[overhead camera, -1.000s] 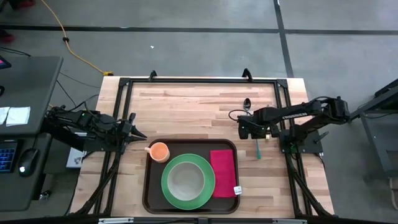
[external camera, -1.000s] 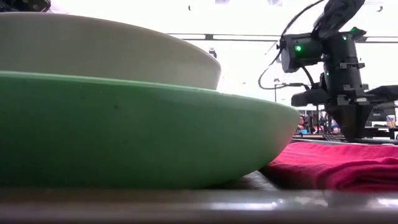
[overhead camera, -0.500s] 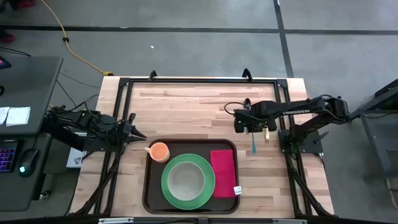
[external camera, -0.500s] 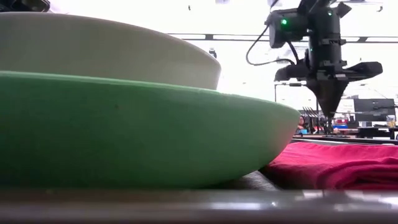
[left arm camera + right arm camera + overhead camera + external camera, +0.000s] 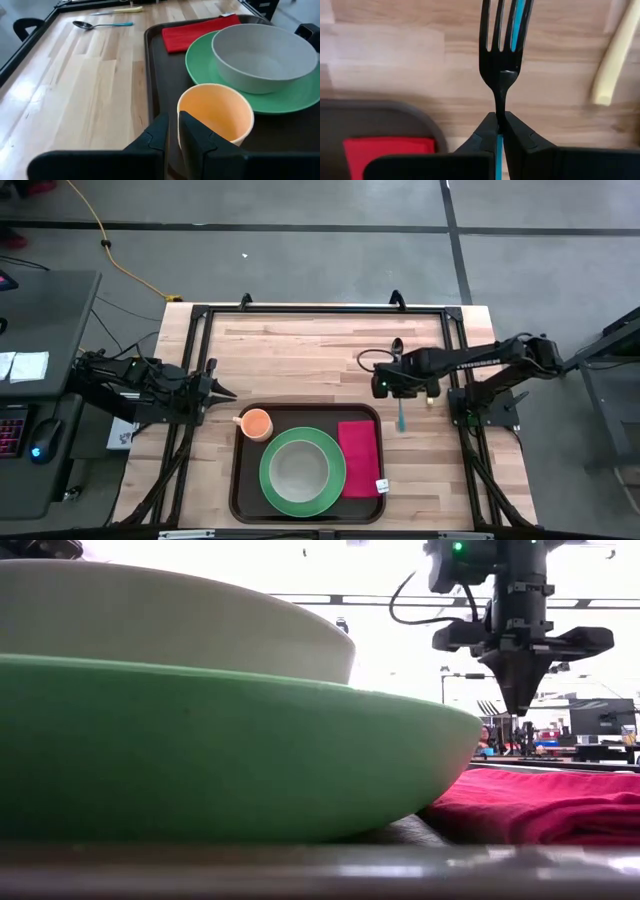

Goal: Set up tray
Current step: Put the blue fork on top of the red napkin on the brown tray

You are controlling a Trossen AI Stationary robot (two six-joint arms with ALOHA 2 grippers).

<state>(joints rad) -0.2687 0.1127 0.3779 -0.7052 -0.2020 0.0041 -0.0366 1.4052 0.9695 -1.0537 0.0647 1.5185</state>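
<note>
The dark brown tray [image 5: 236,480] lies at the table's near middle. It holds a green plate [image 5: 270,480] with a grey bowl [image 5: 298,468], an orange cup [image 5: 256,423] and a red napkin [image 5: 359,457]. My right gripper [image 5: 400,388] is just beyond the tray's far right corner, shut on a black fork with a teal handle [image 5: 401,418]. My left gripper [image 5: 228,394] is slightly open and empty, left of the cup and not touching it. My right gripper pinches the fork's narrow neck [image 5: 500,102], just behind the tines [image 5: 502,30], between its two fingers. The fingers point down from above and lie across the fork. The fork is about level, tines toward the far edge and teal handle toward the near edge, and looks clear of the table.
A spoon [image 5: 397,345] with a teal handle lies on the wood just beyond my right gripper. A pale yellow utensil [image 5: 430,392] lies to its right. Black frame rails [image 5: 320,310] run around the table. Bare wood [image 5: 300,355] lies beyond the tray.
My right gripper has carried the fork toward the table's left and has risen a little in the low view. The fork keeps its direction, handle toward the near edge.
</note>
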